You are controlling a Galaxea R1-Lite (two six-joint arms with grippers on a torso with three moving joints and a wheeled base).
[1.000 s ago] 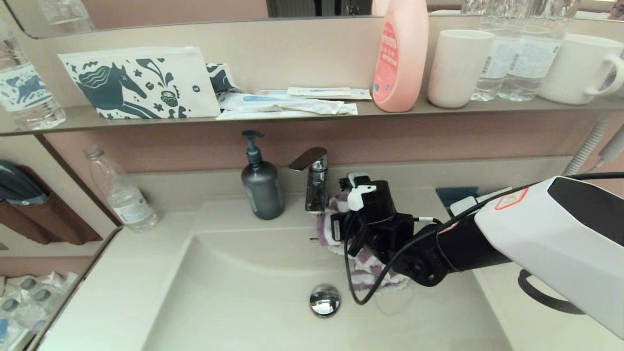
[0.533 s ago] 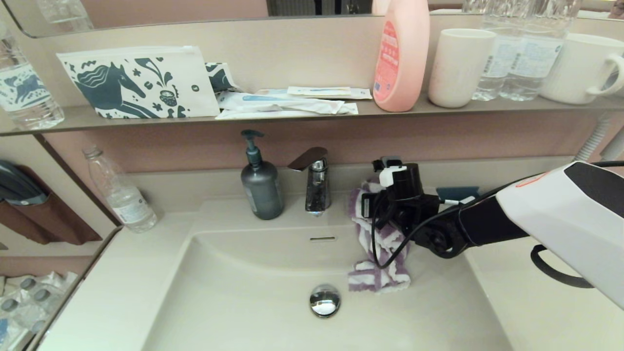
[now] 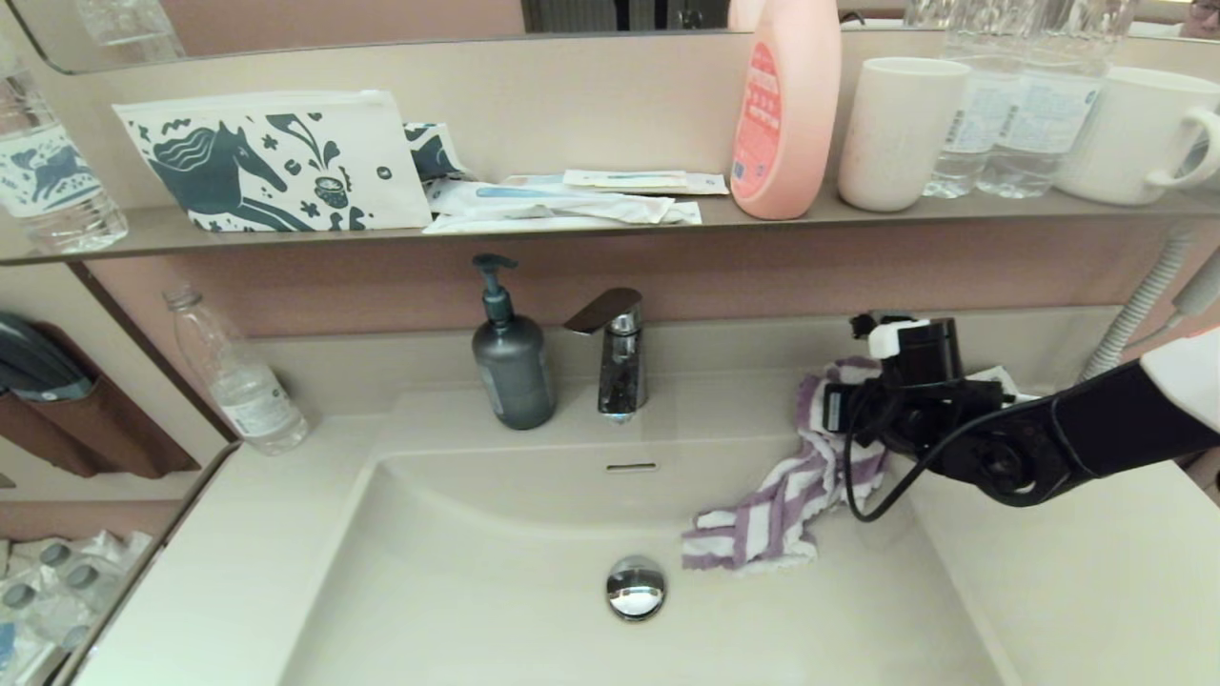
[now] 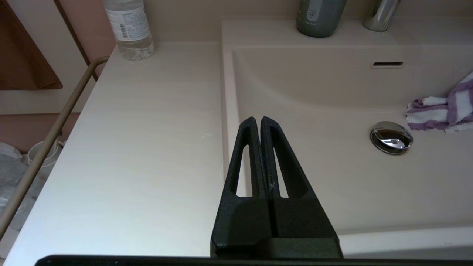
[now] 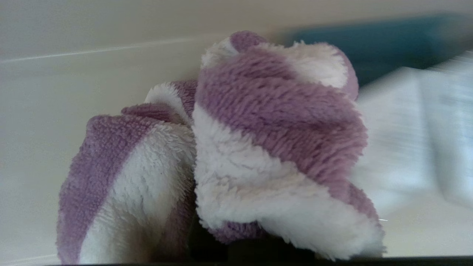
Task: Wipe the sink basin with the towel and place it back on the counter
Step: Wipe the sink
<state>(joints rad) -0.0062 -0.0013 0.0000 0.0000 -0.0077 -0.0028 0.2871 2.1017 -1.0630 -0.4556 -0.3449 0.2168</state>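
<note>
The purple and white striped towel point(image 3: 772, 514) hangs from my right gripper point(image 3: 822, 410), which is shut on its upper end above the rear right rim of the sink basin point(image 3: 477, 591). The towel's lower end trails on the basin floor, right of the chrome drain plug point(image 3: 636, 586). In the right wrist view the towel point(image 5: 258, 140) covers the fingers. My left gripper point(image 4: 257, 120) is shut and empty, hovering over the basin's front left rim beside the counter point(image 4: 147, 129). It sees the towel's tail point(image 4: 443, 111) and the drain plug point(image 4: 391, 136).
A chrome faucet point(image 3: 615, 353) and a grey soap dispenser point(image 3: 510, 357) stand behind the basin, and a water bottle point(image 3: 233, 372) stands at the left. The shelf point(image 3: 572, 229) above carries a horse-print pouch point(image 3: 267, 162), a pink bottle point(image 3: 783, 105) and cups. A blue item point(image 5: 369, 40) lies on the right counter point(image 3: 1077, 572).
My right gripper has moved right, from beside the faucet to the basin's right rear rim. It drags the towel, which now stretches from the rim down into the basin.
</note>
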